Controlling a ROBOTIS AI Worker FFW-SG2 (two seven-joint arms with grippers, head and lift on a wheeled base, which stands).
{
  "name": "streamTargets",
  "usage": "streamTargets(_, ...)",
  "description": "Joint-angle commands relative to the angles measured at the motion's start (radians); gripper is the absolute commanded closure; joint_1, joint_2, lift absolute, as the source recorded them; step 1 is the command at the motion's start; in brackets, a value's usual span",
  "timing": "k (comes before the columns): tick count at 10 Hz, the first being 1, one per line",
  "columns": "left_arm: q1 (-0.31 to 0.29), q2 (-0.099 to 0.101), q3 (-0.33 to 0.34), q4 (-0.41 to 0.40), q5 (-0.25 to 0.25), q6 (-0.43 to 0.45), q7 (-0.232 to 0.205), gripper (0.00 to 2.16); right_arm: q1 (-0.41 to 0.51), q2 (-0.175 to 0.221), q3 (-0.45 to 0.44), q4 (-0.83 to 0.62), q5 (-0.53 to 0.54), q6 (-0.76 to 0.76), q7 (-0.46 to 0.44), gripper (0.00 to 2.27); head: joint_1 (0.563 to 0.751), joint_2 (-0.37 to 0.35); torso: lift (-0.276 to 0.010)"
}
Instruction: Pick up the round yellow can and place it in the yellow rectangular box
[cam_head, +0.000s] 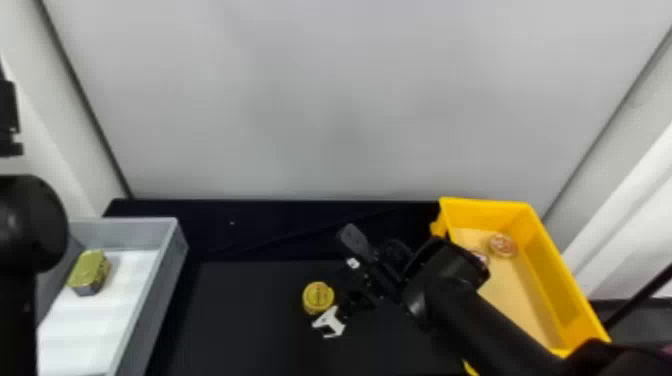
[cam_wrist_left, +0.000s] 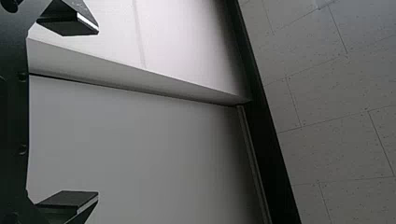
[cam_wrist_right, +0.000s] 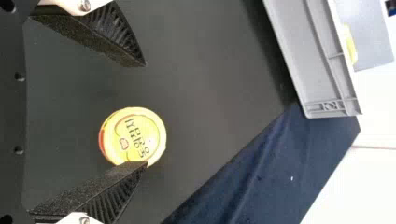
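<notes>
And here we are at the pick-up, with the round yellow can sitting lid-up on the matt black tabletop, between the two boxes! The right gripper is right there at it, its two flat black fingers spread wide, nothing clasped between them. One fingertip overlaps the can's edge in the right wrist view; whether it touches, I can't tell. The can sits off-centre in that gap, towards that one finger, so I'd want the gripper shifted to straddle it evenly before it closes, or it could get nudged aside.

So the score: approach very nearly made, grasp not made, and the lift, the carry to the right and the release all to come. The target, the open-topped yellow rectangular box, waits on the right, with two round reddish-lidded cans inside at its far end (neither of them our yellow one, mind you).

Over on the left, the grey box with a white floor holds a squarish yellow-green can, which isn't the round one called for. The black left arm is at the left edge, its left gripper wide apart at the fingers and empty. Early going, I'd call it!
</notes>
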Motion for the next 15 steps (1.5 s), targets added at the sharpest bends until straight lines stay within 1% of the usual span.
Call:
streamTargets(1, 0.002, 0.000, 0.000, 0.001, 0.000, -0.002, 0.000, 0.05, 0.000, -0.013, 0.024, -0.008, 0.037, -0.025, -0.001, 0.00, 0.694, -0.078, -0.002)
streamTargets(4, 0.002, -0.002, -0.005, 0.008, 0.000, -0.011, -0.002, 0.04, -0.005, -0.010, 0.021, 0.024, 0.042, -0.050, -0.019, 0.00, 0.694, -0.078, -0.002)
streamTargets(7, 0.010, -0.002, 0.000, 0.011, 0.000, -0.028, -0.006, 0.03, -0.007, 0.007, -0.008, 0.085, 0.060, -0.087, -0.075, 0.00, 0.694, -0.078, -0.002)
streamTargets(10, 0.019, -0.003, 0.008, 0.011, 0.000, -0.046, -0.011, 0.03, 0.006, 0.035, -0.102, 0.122, 0.060, -0.122, -0.102, 0.00, 0.694, -0.078, -0.002)
streamTargets(12, 0.027, -0.003, 0.015, 0.011, 0.000, -0.052, -0.018, 0.03, 0.032, 0.062, -0.199, 0.130, 0.059, -0.144, -0.113, 0.00, 0.694, -0.078, -0.002)
streamTargets(15, 0.030, -0.003, 0.020, 0.007, 0.000, -0.054, -0.026, 0.03, 0.039, 0.062, -0.182, 0.122, 0.066, -0.156, -0.131, 0.00, 0.694, -0.078, -0.002)
